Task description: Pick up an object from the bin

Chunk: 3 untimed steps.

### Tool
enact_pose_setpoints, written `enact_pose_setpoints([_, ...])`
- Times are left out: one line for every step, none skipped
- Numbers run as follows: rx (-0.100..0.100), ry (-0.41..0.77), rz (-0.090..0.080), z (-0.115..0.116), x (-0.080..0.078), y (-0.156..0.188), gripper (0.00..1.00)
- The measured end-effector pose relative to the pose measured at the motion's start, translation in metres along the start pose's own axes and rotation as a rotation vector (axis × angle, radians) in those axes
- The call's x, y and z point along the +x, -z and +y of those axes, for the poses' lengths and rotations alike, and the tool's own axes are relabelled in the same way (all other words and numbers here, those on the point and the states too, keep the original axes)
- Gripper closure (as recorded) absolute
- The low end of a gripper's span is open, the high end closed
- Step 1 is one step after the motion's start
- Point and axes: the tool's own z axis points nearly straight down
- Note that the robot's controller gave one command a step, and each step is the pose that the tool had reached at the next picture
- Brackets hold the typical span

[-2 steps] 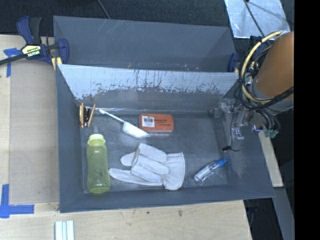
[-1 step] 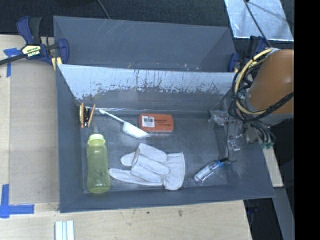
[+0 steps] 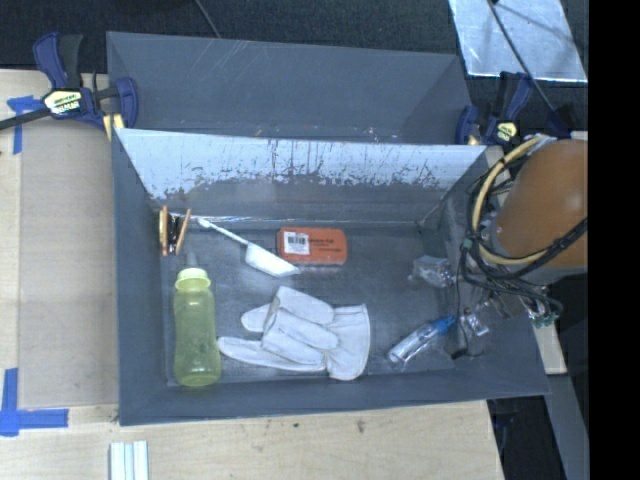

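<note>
My gripper hangs low over the right end of the bin, near the right wall. Just below and to its left lies a small clear plastic tube with a blue cap, slanted along the bin floor close to the gripper. Whether the two touch I cannot tell. A white work glove lies flat in the middle front of the bin, to the left of the tube.
An orange-brown block with a white label lies mid-bin, with a white long-handled brush beside it. A yellow-green bottle lies at the front left. A small brown clip sits in the back left corner.
</note>
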Motion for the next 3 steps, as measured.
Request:
enact_pose_setpoints([0.000, 0.081, 0.000, -0.010, -0.004, -0.040, 0.00])
enact_pose_setpoints([-0.001, 0.249, 0.001, 0.001, -0.012, -0.078, 0.00])
enact_pose_setpoints([0.001, 0.289, -0.003, 0.001, -0.009, -0.083, 1.00])
